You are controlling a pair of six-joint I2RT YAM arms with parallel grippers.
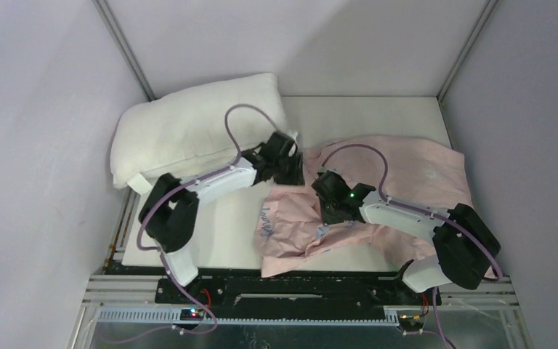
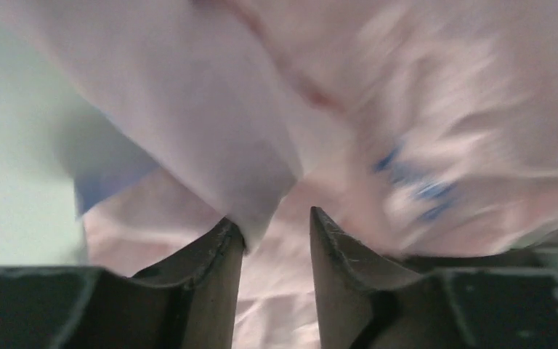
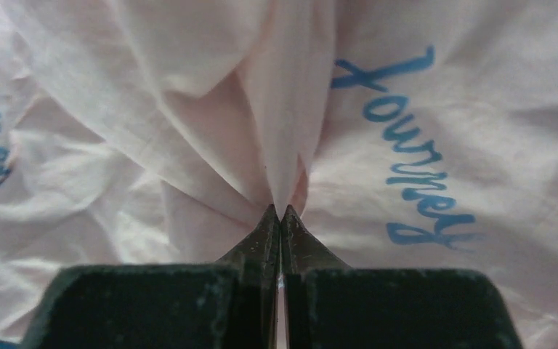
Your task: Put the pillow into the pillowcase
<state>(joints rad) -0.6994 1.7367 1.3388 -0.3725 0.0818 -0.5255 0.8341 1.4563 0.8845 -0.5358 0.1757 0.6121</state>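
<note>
The plump white pillow [image 1: 196, 131] lies at the back left of the table. The pale pink pillowcase [image 1: 399, 171] lies crumpled at the middle and right, with blue writing near its front left. My left gripper [image 1: 285, 161] is at the pillowcase's upper left edge. In the left wrist view its jaws [image 2: 276, 222] stand open with a fold of pink cloth [image 2: 211, 131] hanging at the left fingertip. My right gripper [image 1: 328, 195] is over the pillowcase's middle. In the right wrist view it [image 3: 280, 211] is shut on a pinched ridge of the pillowcase [image 3: 290, 109], next to the blue "Journey" print [image 3: 407, 174].
Grey walls close in the table on the left, back and right. A black rail [image 1: 290, 287] runs along the near edge between the arm bases. The white tabletop [image 1: 363, 116] shows behind the pillowcase and in front of the pillow.
</note>
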